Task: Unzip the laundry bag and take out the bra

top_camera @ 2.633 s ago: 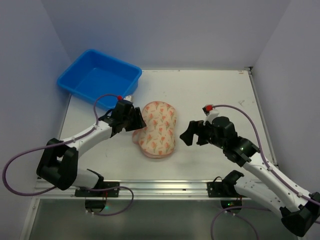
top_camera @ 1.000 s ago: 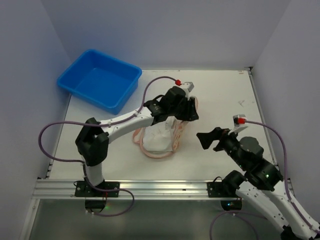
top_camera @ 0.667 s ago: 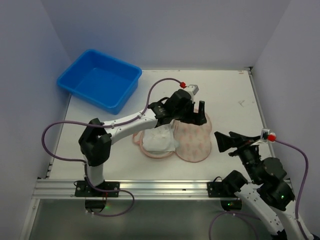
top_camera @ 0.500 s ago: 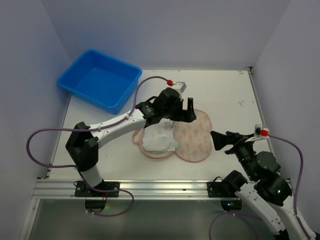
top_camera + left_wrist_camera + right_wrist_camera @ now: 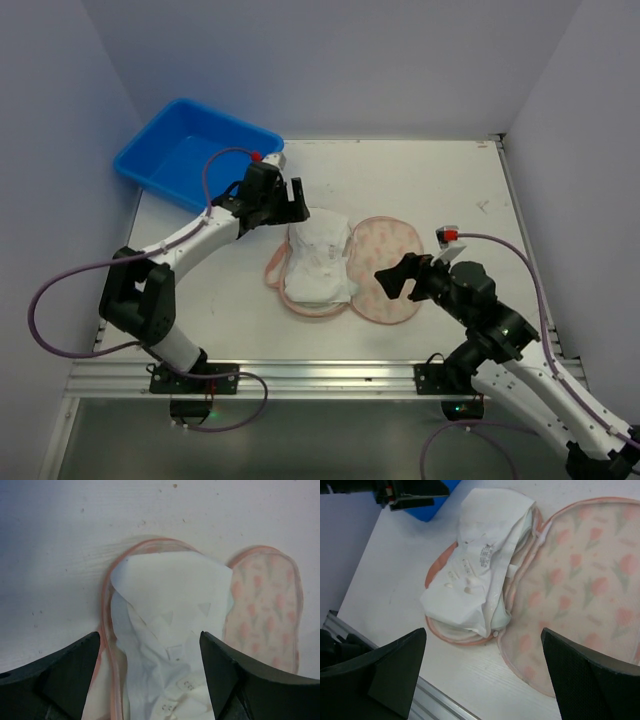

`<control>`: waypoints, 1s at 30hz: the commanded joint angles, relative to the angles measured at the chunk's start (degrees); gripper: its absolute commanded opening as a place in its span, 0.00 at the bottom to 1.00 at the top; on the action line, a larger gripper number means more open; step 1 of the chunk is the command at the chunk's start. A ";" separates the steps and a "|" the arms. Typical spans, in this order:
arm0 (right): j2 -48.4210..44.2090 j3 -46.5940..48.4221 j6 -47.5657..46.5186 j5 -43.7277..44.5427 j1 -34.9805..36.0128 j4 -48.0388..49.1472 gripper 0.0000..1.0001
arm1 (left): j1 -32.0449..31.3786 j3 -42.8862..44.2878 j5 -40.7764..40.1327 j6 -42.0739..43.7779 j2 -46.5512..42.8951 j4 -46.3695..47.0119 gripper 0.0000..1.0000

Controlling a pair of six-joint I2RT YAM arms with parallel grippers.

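Top external view gives us the whole scene: the flat white tabletop [image 5: 440, 190] carries everything, and the blue square plastic tub [image 5: 195, 155] stands at its far left corner. Near the middle lies the peanut-shaped padded fabric laundry bag [image 5: 388, 268], cream with orange-pink flowers. It is unzipped and spread like a book, with its flap turned to the right. On the left half rests the soft pale mint-white fabric bra [image 5: 318, 262], crumpled, so that little more than the pink edging shows around it. The left jaws hang just beyond the far left end of the bag, between it and the tub. In the left wrist view they stand wide apart and hold nothing. The right jaws are over the near right edge of the flap, also wide apart and empty.

We judge that the zip is done and that removing the bra is the step in hand. To do it well, we would lower one pair of jaws on a raised fold of the bra and close on the garment only, not on the edging below. Then we would lift it clear. If the bag rises too, the other jaws can press on the flap.
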 commanded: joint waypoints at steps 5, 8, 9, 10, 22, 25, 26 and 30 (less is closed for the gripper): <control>3.73 0.02 -2.16 -6.73 -0.05 8.72 0.99 | 3.18 9.65 6.98 11.04 10.85 2.29 0.81; 5.49 1.08 -3.30 -6.65 -0.05 8.90 0.99 | 3.53 13.25 8.04 13.15 15.33 0.88 0.78; 5.93 1.34 -3.65 -6.56 -0.05 8.98 0.99 | 3.53 13.87 8.04 13.59 15.95 0.79 0.77; 6.19 1.43 -3.74 -6.56 -0.14 9.16 0.99 | 3.53 15.01 8.30 14.37 16.48 0.79 0.76; 10.59 4.24 -5.06 -6.56 -0.05 11.00 0.99 | 3.53 18.71 8.48 16.93 22.11 -2.54 0.63; 11.20 4.77 -5.59 -6.38 -0.05 11.09 0.99 | 3.53 17.83 8.57 17.02 22.29 -2.72 0.62; 11.38 4.86 -5.59 -6.38 -0.05 11.27 0.99 | 3.53 17.66 8.48 17.02 22.46 -2.81 0.62; 12.26 5.47 -5.85 -6.56 -0.05 11.62 0.99 | 3.53 18.01 8.83 16.93 22.91 -4.65 0.61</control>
